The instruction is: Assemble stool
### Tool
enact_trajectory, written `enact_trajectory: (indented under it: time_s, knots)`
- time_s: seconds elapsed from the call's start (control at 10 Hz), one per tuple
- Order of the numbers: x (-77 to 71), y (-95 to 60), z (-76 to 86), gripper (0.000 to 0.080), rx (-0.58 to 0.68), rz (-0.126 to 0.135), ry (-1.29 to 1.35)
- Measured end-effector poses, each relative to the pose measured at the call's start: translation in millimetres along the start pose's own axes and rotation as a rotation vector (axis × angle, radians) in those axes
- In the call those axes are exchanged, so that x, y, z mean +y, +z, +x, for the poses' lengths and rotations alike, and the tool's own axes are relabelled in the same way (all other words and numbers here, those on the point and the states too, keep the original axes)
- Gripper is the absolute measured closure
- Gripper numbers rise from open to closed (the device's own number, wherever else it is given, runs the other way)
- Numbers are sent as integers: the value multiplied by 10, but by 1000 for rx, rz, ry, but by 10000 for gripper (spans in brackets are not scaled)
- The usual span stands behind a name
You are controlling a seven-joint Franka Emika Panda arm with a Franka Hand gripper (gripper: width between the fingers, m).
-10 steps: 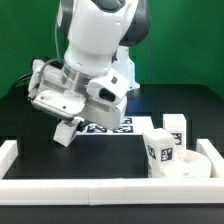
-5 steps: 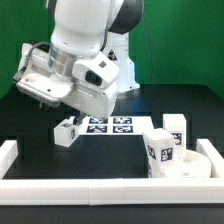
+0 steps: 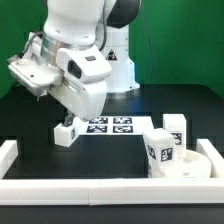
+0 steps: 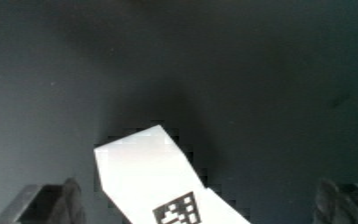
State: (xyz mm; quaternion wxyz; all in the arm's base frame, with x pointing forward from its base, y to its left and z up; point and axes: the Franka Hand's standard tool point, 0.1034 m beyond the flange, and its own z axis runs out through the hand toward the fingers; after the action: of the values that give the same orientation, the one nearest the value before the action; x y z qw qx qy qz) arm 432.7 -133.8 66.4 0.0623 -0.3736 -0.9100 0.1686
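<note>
Arm's up over the matte black table [image 3: 30, 120], claw [image 4: 208, 205] spread wide w/ nothing held. Blocky white leg [image 3: 67, 132] w/ a tag sits on the table at the marker board's [image 3: 112, 125] edge. Round seat [image 3: 190, 163] far on the exterior view's right, two more tagged legs [image 3: 158, 150] at it.

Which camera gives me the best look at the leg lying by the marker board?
The exterior view: the leg shows whole on the black table, beside the marker board, below the arm. The wrist view shows only one white face and a tag corner of it, between the fingertips of the open gripper.
</note>
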Motion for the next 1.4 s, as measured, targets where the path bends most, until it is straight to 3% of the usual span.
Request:
enact_trajectory:
  time_s: [0.3, 0.5, 0.7, 0.9, 1.4]
  knots:
    - [4, 3, -4, 150, 1, 0, 218]
    - [82, -73, -78, 150, -14, -10, 431]
    - [186, -165, -124, 150, -30, -29, 623]
    - [271, -227, -162, 150, -38, -64, 873]
    - [287, -199, -118, 150, -9, -62, 1243]
